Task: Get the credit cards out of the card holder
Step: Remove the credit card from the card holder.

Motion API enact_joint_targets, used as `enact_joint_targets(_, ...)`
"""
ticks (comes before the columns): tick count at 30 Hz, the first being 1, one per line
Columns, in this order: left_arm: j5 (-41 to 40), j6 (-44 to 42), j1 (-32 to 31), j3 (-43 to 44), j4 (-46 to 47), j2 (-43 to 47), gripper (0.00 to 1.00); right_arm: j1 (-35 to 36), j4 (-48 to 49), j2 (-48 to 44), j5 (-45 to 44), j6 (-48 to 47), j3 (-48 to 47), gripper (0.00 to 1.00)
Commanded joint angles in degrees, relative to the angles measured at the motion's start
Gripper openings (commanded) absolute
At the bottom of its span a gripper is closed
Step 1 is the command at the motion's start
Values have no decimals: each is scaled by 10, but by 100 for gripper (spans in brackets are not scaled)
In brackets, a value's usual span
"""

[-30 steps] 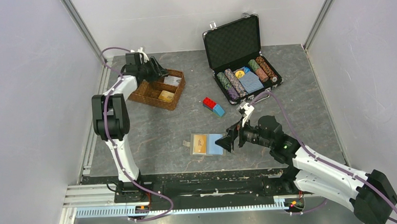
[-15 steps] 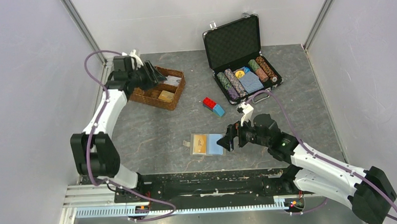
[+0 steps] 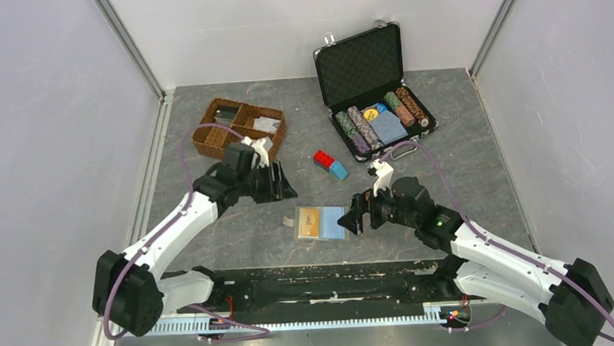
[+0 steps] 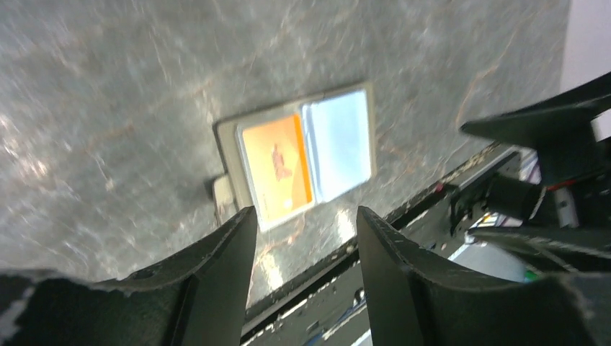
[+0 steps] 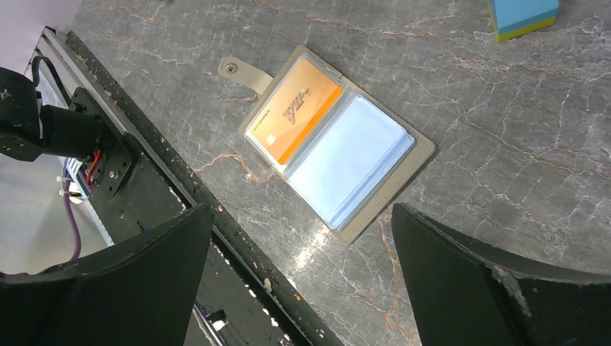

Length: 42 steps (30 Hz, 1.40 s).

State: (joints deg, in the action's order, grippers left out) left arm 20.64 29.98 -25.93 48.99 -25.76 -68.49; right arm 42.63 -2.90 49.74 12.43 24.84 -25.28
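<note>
The card holder lies open by the desk's near edge, credit cards inside, long axis crosswise. Our right hand, wide open, is nearest, at its right end; our left hand hovers half-open, empty.

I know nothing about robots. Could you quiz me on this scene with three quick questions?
1. True or false: the card holder lies shut.
2. Which card sits on the holder's tab side? A) orange card B) light blue card C) neither
3. Fill in: the left gripper and right gripper both have ___ jaws, holding nothing.
Key: 1 false, it lies open; 2 A; 3 open.
</note>
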Motion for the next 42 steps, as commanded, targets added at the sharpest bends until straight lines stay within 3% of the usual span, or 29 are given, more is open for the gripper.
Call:
enact_joint_targets(1,-47,30,-29,-56,-2,44,60,1,2,-15,-10,2,-18,98)
enact_joint_targets(8,-26,36,-29,-122,30,68,61,1,2,-1,-4,3,-23,98)
enact_joint_targets(34,-7,83,-63,-196,198,-60,53,1,20,27,-1,24,-12,98)
enact_joint_targets(42,-19,86,-68,-202,229,-82,47,1,127,52,59,70,11,87)
